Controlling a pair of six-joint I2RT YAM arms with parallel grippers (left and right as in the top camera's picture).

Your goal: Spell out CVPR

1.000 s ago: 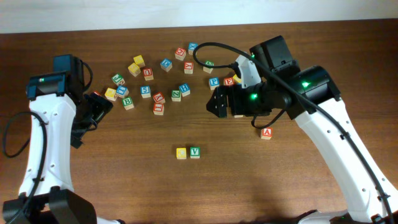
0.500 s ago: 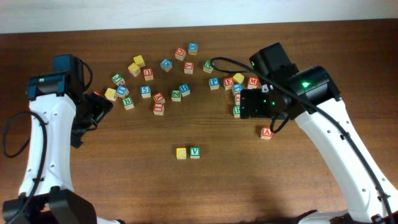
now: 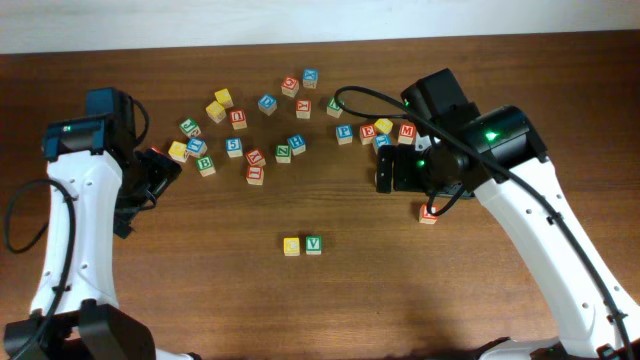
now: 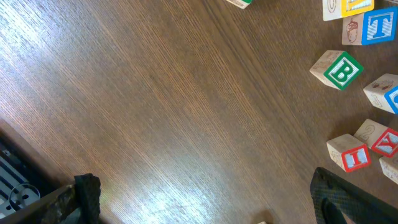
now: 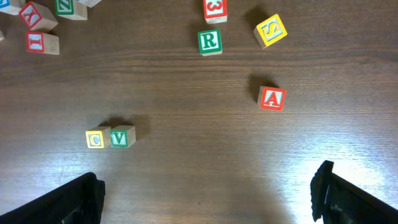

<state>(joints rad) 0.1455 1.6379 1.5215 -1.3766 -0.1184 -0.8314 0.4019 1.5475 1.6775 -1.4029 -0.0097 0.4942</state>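
Observation:
A yellow C block (image 3: 291,245) and a green V block (image 3: 314,244) sit side by side, with a small gap between them, on the front middle of the table; they show as C block (image 5: 95,139) and V block (image 5: 122,136) in the right wrist view. The blue P block (image 3: 344,132) lies in the scattered group at the back. A green R block (image 5: 209,42) shows only in the right wrist view; the right arm hides it overhead. My right gripper (image 3: 392,172) (image 5: 208,199) hangs open and empty, high above the table. My left gripper (image 3: 158,175) (image 4: 208,202) is open and empty at the left.
Several loose letter blocks lie across the back of the table. A red A block (image 3: 428,213) (image 5: 272,98) sits alone under the right arm, with a yellow S block (image 5: 270,31) behind it. A green B block (image 4: 341,70) and a blue T block (image 4: 378,26) lie near the left gripper.
My right gripper has swung to the right and now covers the blocks near the R. The left arm and all blocks have stayed put.

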